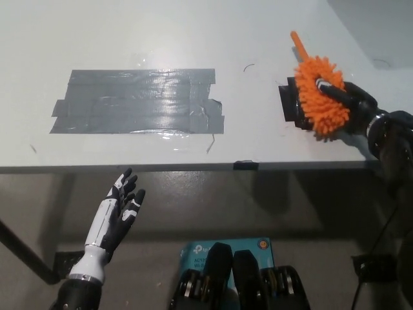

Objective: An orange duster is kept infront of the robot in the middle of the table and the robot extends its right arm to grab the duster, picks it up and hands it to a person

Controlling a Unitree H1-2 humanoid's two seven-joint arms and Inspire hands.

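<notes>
Black right hand (352, 103) wrapped around fluffy orange duster (319, 93), upper right of frame, over a black patch (290, 106) on the table (193, 39). Thin grip on soft fluff: could slip and drop. White left hand (119, 213) resting lower left, fingers spread, holding nothing.

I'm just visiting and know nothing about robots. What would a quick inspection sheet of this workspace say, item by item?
Surface: white table, with a large patch of grey tape and a small black patch near the right edge.
Job's things: orange duster, its stick pointing away from the robot.
Clutter: nothing seen on the table.
Hands: black right hand closed around the duster; white left hand open, resting below the table edge.
Cables: a dark cable hangs at the lower right.
Surroundings: a blue box on the floor under the table.
</notes>
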